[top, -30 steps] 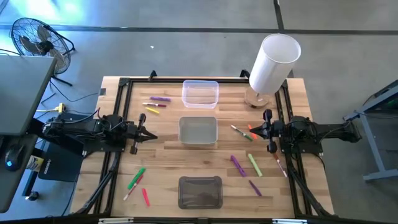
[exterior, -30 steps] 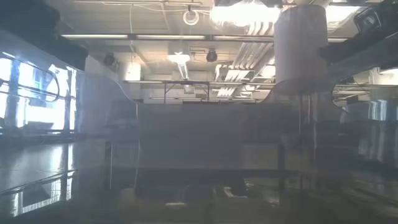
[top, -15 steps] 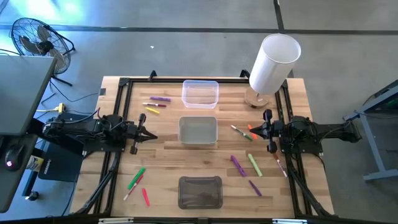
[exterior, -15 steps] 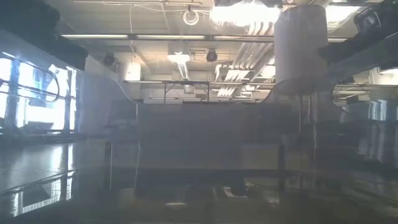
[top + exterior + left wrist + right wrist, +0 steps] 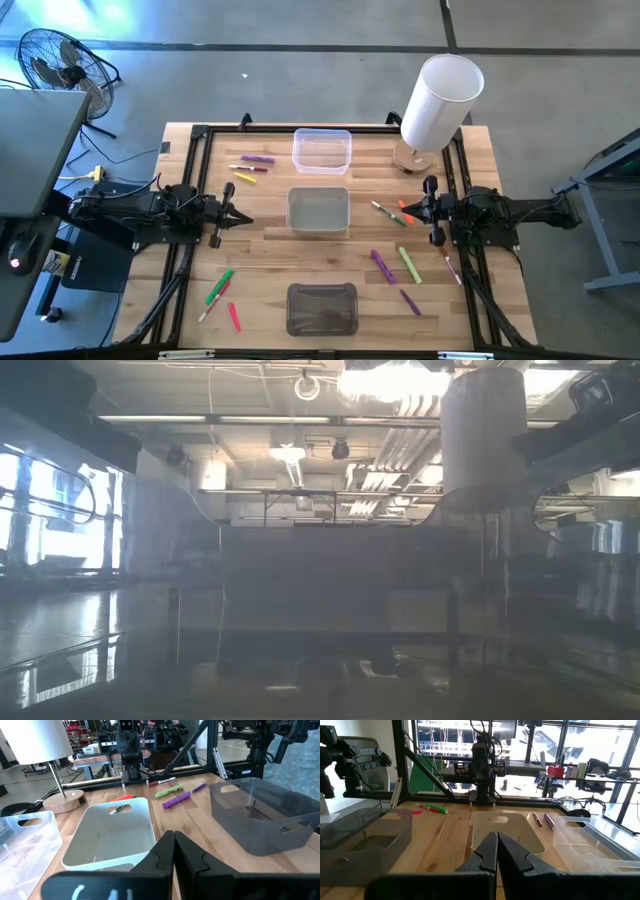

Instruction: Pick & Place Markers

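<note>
- Wooden table [image 5: 270, 245] carries everything; a dark arm rests low at each side edge.
- White cylinder [image 5: 440, 100] stands tilted over a round wooden base at the far right corner.
- Three bins sit in a line down the table's middle: clear bin [image 5: 321, 150] farthest, pale bin [image 5: 318, 211] in the centre, smoky grey bin [image 5: 322, 308] nearest. No marker visible inside any of them.
- Left gripper [image 5: 243, 219] lies at the left edge, pointing at the pale bin; fingers pressed together, holding nothing.
- Right gripper [image 5: 405, 211] lies at the right edge, pointing the opposite way; fingers likewise pressed together, empty.
- Markers [image 5: 381, 265] all lie loose on the wood in three scatters: purple, yellow and red ones left of the clear bin; green and red ones at the near left, beside the grey bin; green, purple, orange and thin white-bodied ones on the right, just before the right gripper and toward the near edge.
</note>
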Robot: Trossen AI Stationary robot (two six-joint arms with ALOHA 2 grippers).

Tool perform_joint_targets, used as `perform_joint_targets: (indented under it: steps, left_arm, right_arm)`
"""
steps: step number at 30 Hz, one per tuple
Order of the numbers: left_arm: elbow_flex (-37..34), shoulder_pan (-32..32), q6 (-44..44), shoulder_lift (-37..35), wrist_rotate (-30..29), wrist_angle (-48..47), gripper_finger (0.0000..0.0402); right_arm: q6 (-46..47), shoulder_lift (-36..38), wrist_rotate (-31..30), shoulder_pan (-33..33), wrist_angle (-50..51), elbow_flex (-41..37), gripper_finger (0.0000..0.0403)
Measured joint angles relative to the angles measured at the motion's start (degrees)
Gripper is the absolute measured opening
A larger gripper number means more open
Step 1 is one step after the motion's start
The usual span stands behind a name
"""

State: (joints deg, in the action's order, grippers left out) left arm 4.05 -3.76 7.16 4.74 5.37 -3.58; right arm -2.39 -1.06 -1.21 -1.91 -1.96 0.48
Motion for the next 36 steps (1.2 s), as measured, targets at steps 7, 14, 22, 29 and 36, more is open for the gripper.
perform_joint_targets:
  steps: [7,14,22,29,36]
  left_arm:
    - [-0.01,0.0,0.0,0.01,0.0,-0.01,0.0001]
    - [0.0,-0.01,0.0,0.0,0.0,0.01,0.0001]
    - [0.0,0.01,0.0,0.02,0.0,-0.01,0.0001]
    - [-0.02,0.0,0.02,0.02,-0.46,0.03,0.0001]
    - [0.0,0.01,-0.09,0.02,-0.98,0.03,0.0001]
  right_arm:
    - [0.0,0.01,0.0,0.0,-0.01,0.0,0.0]
    - [-0.01,0.02,0.0,0.0,0.0,-0.01,0.0]
    - [0.01,0.0,-0.02,0.0,-0.02,-0.01,0.0]
    - [0.01,0.0,0.0,0.0,0.0,-0.01,0.0]
    - [0.01,0.01,0.0,-0.02,-0.02,0.0,0.0]
